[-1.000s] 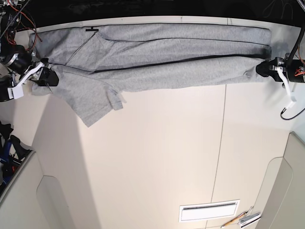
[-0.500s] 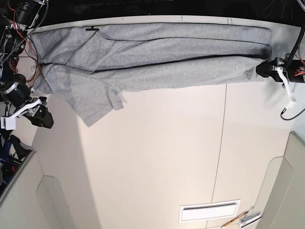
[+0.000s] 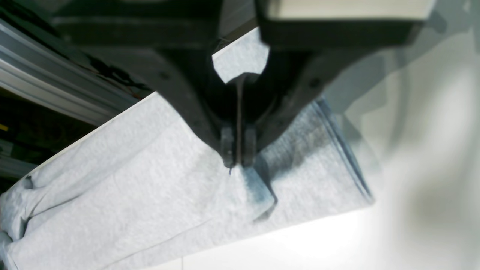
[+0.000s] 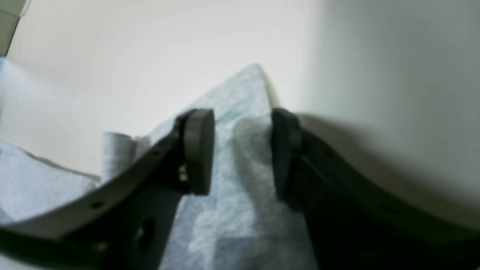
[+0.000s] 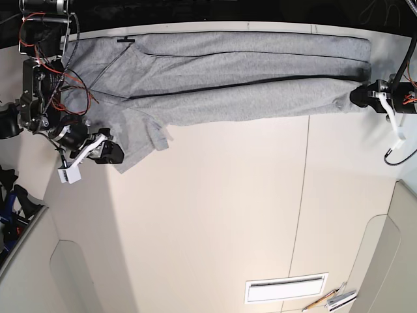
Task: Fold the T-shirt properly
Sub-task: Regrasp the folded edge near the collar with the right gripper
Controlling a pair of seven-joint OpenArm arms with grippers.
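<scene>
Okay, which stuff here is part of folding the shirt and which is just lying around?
Job:
T-shirt
left end effector, shut on its hem
right end effector, open over the sleeve

Lying about:
white vent panel
pens at the table's near edge

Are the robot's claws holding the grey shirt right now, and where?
The left gripper is shut on the T-shirt, pinching a fold near its hem end. The right gripper is open, straddling the sleeve tip without gripping it.

Setting: robotics lab bench. Evidence: plain white panelled table point(image 5: 215, 215); exposed red and black wiring point(image 5: 62, 88) on the arm at left of the base view; aluminium framing point(image 3: 56, 90) at upper left of left wrist view.
</scene>
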